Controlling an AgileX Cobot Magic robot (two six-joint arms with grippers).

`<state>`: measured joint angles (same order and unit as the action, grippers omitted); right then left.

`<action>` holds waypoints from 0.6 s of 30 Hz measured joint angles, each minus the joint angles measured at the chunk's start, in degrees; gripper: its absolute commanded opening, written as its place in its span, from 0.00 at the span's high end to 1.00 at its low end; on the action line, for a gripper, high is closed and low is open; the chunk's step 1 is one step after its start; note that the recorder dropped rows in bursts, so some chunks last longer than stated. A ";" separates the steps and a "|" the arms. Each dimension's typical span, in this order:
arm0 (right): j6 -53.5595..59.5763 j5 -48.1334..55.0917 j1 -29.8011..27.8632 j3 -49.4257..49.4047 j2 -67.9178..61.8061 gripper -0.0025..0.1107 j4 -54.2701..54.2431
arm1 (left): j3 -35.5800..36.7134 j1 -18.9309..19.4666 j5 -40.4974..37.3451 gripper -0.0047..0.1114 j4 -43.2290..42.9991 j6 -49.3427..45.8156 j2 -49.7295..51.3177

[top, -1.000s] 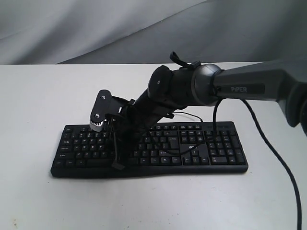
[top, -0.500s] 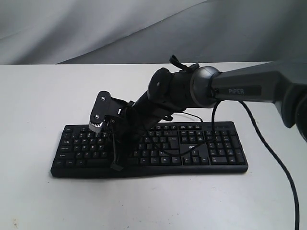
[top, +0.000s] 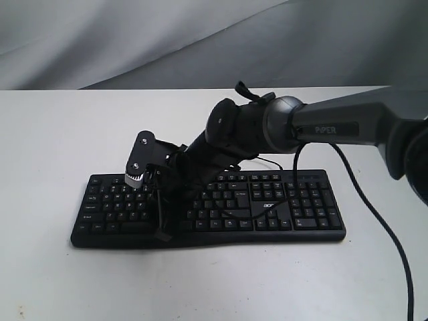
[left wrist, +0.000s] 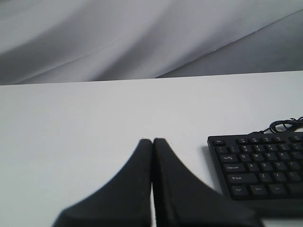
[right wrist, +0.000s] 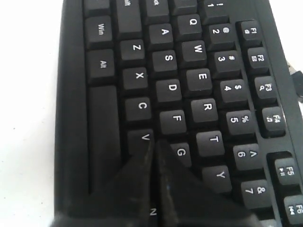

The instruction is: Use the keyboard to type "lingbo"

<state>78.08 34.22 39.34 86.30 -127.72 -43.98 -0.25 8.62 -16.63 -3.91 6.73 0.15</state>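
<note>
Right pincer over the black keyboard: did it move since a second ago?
Yes, a little. The black right pincer slid slightly left and dipped lower against the wide, flat black plastic keyboard, which stayed put.

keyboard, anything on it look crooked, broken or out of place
One thing: a thin black cable that seems to hang from the right arm droops onto the keyboard and lies across keys near its middle, where it could snag. Otherwise the keyboard sits flat and its visible keys look intact.
</note>
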 measured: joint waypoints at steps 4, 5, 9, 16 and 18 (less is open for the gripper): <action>0.00 0.00 0.00 0.00 -0.49 0.98 -0.44 | 0.00 0.00 0.00 0.96 0.00 0.00 0.00; 0.00 0.00 0.00 0.00 -0.49 0.98 -0.44 | 0.00 0.00 0.00 0.96 0.00 0.00 0.00; 0.00 0.00 0.00 0.00 -0.02 0.98 -0.44 | 0.00 0.00 0.00 0.96 0.00 0.00 0.00; 0.00 -0.89 -0.24 0.00 2.48 0.98 0.02 | 0.00 0.00 0.00 0.96 0.00 0.00 0.00; 0.00 -0.89 -1.10 0.00 2.76 0.98 0.35 | 0.00 0.00 0.00 0.96 0.00 0.00 0.00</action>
<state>78.08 33.33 38.24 86.30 -124.95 -43.64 -0.25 8.62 -16.63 -3.91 6.73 0.15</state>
